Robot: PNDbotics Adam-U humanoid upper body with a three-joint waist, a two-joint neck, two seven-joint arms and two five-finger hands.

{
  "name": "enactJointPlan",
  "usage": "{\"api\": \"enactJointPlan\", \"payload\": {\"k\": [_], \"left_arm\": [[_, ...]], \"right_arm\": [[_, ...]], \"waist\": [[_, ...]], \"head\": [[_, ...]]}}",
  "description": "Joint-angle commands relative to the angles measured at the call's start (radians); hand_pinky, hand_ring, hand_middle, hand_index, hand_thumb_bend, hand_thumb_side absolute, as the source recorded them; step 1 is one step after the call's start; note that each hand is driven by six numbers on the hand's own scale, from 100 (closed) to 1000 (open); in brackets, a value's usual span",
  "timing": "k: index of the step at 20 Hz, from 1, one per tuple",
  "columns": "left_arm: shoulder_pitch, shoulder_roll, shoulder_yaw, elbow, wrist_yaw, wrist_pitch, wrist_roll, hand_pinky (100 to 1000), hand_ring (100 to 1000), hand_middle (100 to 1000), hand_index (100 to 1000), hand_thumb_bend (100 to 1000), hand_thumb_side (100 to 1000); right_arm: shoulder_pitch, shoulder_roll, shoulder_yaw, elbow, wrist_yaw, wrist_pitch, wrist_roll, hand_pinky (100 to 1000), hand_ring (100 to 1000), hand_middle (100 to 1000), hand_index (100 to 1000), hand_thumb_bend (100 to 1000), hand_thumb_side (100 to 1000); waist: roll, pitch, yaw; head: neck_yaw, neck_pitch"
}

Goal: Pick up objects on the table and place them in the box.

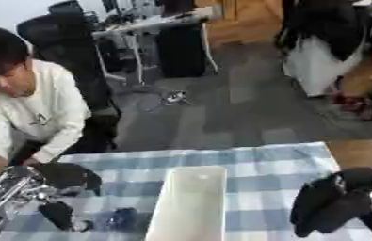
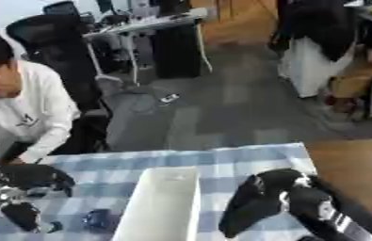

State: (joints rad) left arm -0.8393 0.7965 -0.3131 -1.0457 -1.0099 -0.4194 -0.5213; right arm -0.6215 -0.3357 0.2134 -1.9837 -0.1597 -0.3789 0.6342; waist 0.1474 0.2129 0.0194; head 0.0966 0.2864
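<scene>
Over checked tablecloth [image 1: 271, 160], grey floor [image 1: 246, 103]

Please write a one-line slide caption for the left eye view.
Robot's left hand and right hand flank a white box on a blue checked tablecloth.

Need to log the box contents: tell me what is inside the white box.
The white box inside shows from above; it looks empty. A small dark blue object lies on the checked cloth left of it, outside.
</scene>
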Motion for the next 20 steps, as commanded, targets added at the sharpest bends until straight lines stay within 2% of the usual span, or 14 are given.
{"api": "enactJointPlan", "payload": {"k": [1, 2, 6, 9, 13, 14, 20], "left_arm": [[-0.031, -0.006, 0.035, 0.067, -0.034, -0.022, 0.031, 1000, 1000, 923, 902, 1000, 783], [-0.034, -0.016, 0.043, 0.088, -0.039, -0.022, 0.040, 1000, 1000, 934, 910, 1000, 807], [-0.049, -0.062, 0.075, 0.164, -0.047, -0.014, 0.063, 1000, 1000, 967, 934, 1000, 803], [-0.063, -0.092, 0.092, 0.207, -0.027, -0.035, 0.080, 1000, 1000, 975, 944, 1000, 796], [-0.077, -0.118, 0.107, 0.242, -0.014, -0.061, 0.107, 1000, 1000, 998, 960, 988, 792], [-0.079, -0.123, 0.109, 0.249, -0.014, -0.065, 0.111, 1000, 1000, 1000, 966, 945, 789], [-0.088, -0.142, 0.116, 0.283, -0.028, -0.081, 0.112, 1000, 1000, 1000, 975, 927, 786]], "right_arm": [[-0.015, 0.002, 0.000, -0.016, 0.003, 0.000, 0.005, 561, 551, 618, 763, 100, 1000], [-0.016, 0.003, 0.000, -0.016, 0.003, 0.000, 0.005, 561, 552, 618, 763, 100, 1000], [-0.019, 0.008, 0.001, -0.016, 0.001, 0.000, 0.007, 561, 552, 618, 763, 100, 1000], [-0.022, 0.012, 0.000, -0.016, -0.001, 0.000, 0.008, 562, 552, 618, 763, 100, 1000], [-0.025, 0.018, 0.001, -0.016, -0.003, 0.001, 0.010, 562, 552, 618, 763, 100, 1000], [-0.026, 0.019, 0.001, -0.016, -0.003, 0.001, 0.010, 562, 552, 618, 763, 100, 1000], [-0.032, 0.028, 0.002, -0.016, -0.007, 0.003, 0.012, 562, 553, 618, 764, 100, 1000]], "waist": [[-0.003, -0.022, -0.002], [-0.003, -0.022, -0.003], [-0.006, -0.021, -0.007], [-0.008, -0.020, -0.010], [-0.009, -0.018, -0.015], [-0.009, -0.017, -0.016], [-0.010, -0.015, -0.026]], "head": [[0.008, 0.014], [0.011, 0.018], [0.016, 0.025], [0.016, 0.029], [0.016, 0.029], [0.016, 0.028], [0.026, 0.026]]}}
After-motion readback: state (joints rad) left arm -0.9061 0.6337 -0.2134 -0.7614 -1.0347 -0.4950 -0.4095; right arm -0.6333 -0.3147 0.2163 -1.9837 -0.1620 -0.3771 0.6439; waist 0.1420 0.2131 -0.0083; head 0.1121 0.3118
